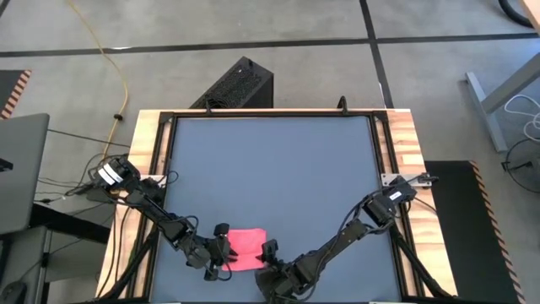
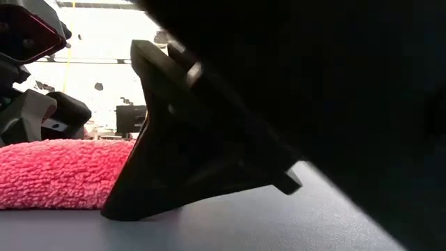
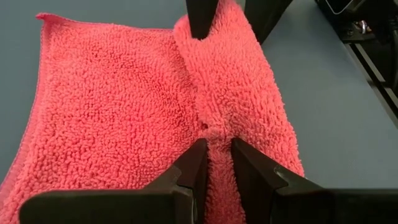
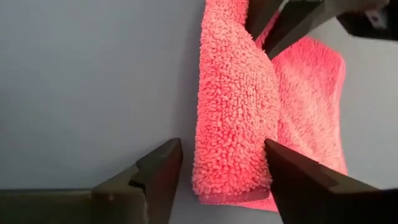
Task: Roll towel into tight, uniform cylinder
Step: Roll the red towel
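**Both grippers at the towel's rolled edge**

The towel (image 1: 245,248) lies at the near edge of the table (image 1: 278,160), midway between the two arms. Most of it is spread flat on the dark top; one edge is turned over into a thick roll (image 3: 233,93). The roll's long axis runs from one gripper to the other, left to right across the table in the high view, on the side of the towel nearest the table's front edge. The flat part reaches from the roll toward the table's middle.

The left gripper (image 3: 214,165) sits at the towel's left end. Its fingers (image 3: 193,163) are nearly together and pinch the pink pile just where the roll meets the flat sheet.

The right gripper (image 4: 221,165) is at the towel's right end. Its fingers (image 4: 163,163) are spread wide, one over bare table beside the roll and the other over the towel's flat part, so the end of the roll (image 4: 233,118) lies between them. Whether they touch the cloth, I cannot tell.

From table height, a dark finger (image 2: 188,160) stands with its tip on the table just beside the towel's fluffy side (image 2: 63,173); the rest is blocked by an arm close to the lens.
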Motion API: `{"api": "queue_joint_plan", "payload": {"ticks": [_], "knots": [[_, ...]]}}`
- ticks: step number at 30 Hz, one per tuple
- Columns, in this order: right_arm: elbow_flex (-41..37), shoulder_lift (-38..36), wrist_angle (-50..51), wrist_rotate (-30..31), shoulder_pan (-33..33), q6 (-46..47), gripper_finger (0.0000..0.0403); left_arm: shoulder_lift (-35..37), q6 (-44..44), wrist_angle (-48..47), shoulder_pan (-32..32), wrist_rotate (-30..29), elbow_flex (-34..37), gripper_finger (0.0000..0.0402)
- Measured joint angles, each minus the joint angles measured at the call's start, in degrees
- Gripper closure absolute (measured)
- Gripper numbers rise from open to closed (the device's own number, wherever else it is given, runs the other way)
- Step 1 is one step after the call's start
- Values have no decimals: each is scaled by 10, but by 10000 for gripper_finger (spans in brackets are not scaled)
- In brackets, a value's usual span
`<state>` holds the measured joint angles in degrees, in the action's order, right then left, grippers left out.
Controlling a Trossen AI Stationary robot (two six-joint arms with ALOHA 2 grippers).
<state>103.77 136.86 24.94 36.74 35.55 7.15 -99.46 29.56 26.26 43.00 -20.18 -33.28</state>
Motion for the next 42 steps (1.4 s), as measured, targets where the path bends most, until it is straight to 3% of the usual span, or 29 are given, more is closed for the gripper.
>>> {"api": "queue_joint_plan", "payload": {"ticks": [4, 13, 19, 26, 34, 39, 42], "knots": [[0, 0, 11, -36, -10, 65, 204, 2, -9, 2, 0, 0, 0, 338], [0, 1, 15, -65, -24, 145, 366, 66, -43, -27, 4, 16, 1, 338], [-1, 1, 15, -114, -32, 201, 371, 113, -61, -47, 32, -22, 1, 338], [-1, -3, 5, -221, -50, 244, 371, 92, -49, -47, 63, -97, 1, 338], [-4, -4, 5, -232, -54, 257, 370, 74, -73, -16, 91, -100, 1, 338], [-47, -5, -65, -237, -54, 275, 369, 78, -130, 8, 138, -170, 0, 338], [-62, -5, -103, -258, -62, 294, 370, 60, -161, 9, 144, -149, 0, 334]]}}
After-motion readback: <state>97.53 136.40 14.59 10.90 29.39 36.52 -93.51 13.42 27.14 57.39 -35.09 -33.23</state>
